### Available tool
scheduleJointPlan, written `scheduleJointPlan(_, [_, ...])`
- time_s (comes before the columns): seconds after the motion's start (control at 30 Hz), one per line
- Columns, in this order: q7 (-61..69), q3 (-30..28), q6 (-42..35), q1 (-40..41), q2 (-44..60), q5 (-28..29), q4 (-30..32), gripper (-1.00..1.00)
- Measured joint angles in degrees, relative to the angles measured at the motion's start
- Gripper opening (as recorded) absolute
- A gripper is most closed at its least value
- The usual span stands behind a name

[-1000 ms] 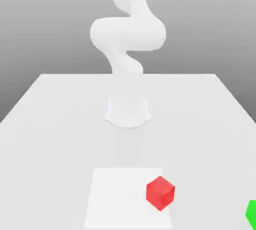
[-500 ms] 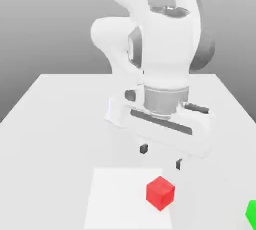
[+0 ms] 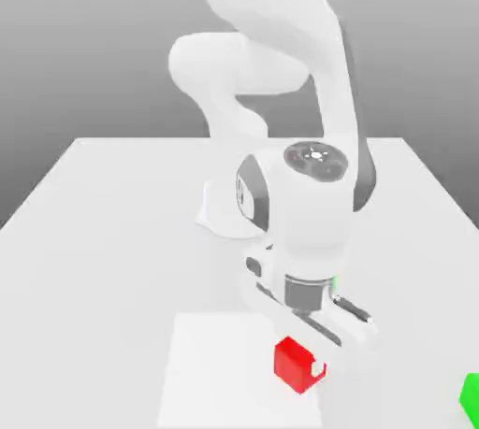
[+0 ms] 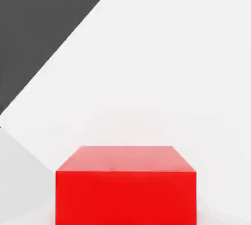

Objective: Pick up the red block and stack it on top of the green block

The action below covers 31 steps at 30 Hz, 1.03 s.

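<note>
Gripping the red block (image 3: 294,368) squarely, the hand (image 3: 301,360) should lift straight up from the white mat (image 3: 215,371), then clear the green block (image 3: 471,399) before lowering centred.

The exterior view's right edge cuts off the green block (image 3: 471,401).

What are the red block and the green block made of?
The red block might be painted wood or plastic: it has one even red colour, flat sides and straight, crisp edges. The green block could be plastic or painted wood too, since it's plain bright green, but the picture's edge cuts it off, so I can't be sure.
</note>
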State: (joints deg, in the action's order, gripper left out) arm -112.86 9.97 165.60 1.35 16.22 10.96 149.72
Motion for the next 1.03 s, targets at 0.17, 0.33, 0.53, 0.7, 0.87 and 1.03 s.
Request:
scheduleJointPlan(0.17, [4.4, 3.3, -7.7, 1.6, -9.0, -6.6, 1.1, -1.00])
scheduleJointPlan(0.33, [-4.9, 5.4, -13.0, -3.1, -6.1, -5.9, -6.9, -1.00])
scheduleJointPlan(0.53, [-18.2, 6.9, -19.0, -10.6, -0.9, -3.6, -17.7, -1.00])
scheduleJointPlan(0.7, [-28.3, 7.2, -22.3, -17.1, 4.2, -1.1, -25.7, -1.00])
scheduleJointPlan(0.87, [-30.9, 5.2, -17.8, -19.2, 10.0, 1.6, -26.8, 1.00])
scheduleJointPlan(1.03, [-31.2, 5.1, -17.5, -19.4, 10.4, 1.7, -26.9, 1.00])
